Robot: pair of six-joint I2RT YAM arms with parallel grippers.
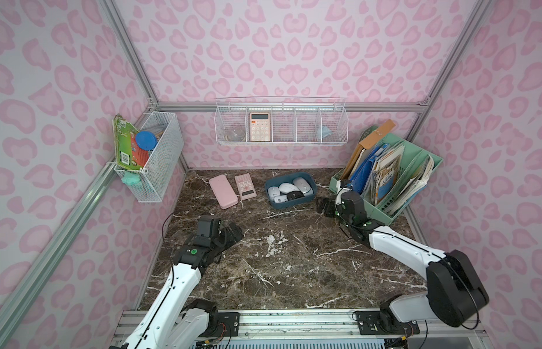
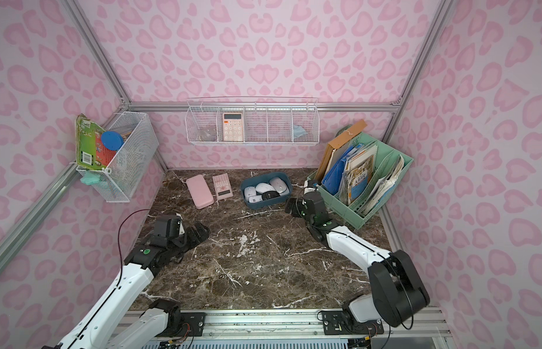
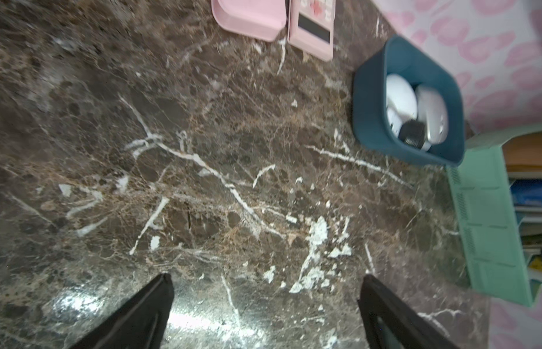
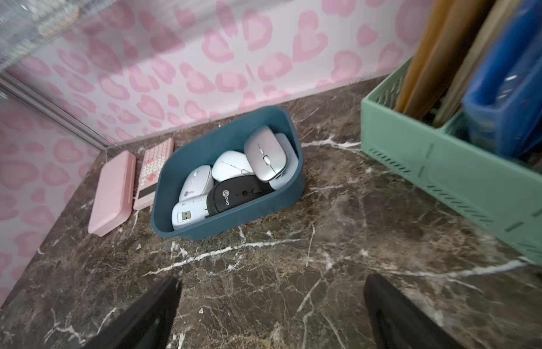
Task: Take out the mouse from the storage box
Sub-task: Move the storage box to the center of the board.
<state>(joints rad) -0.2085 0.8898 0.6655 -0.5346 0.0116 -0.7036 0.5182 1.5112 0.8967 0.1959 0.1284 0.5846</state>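
The storage box [image 1: 297, 203] [image 2: 266, 204] is a dark teal tub at the back of the marble table. It holds several mice: a black mouse [image 4: 236, 193], a silver mouse [image 4: 265, 154] and white mice [image 4: 230, 166] [image 1: 286, 189]. My right gripper [image 1: 322, 207] [image 4: 271, 281] is open and empty, just right of and in front of the box [image 4: 233, 217], over bare marble. My left gripper [image 1: 233, 232] [image 3: 266, 278] is open and empty too, low over the table well to the front left of the box [image 3: 369, 121].
A mint-green file rack [image 4: 430, 169] [image 1: 384, 208] full of folders stands close behind my right wrist. A pink case [image 1: 223, 192] and a pink calculator [image 1: 245, 186] lie left of the box. White wire baskets [image 1: 280, 127] [image 1: 151, 160] hang on the walls.
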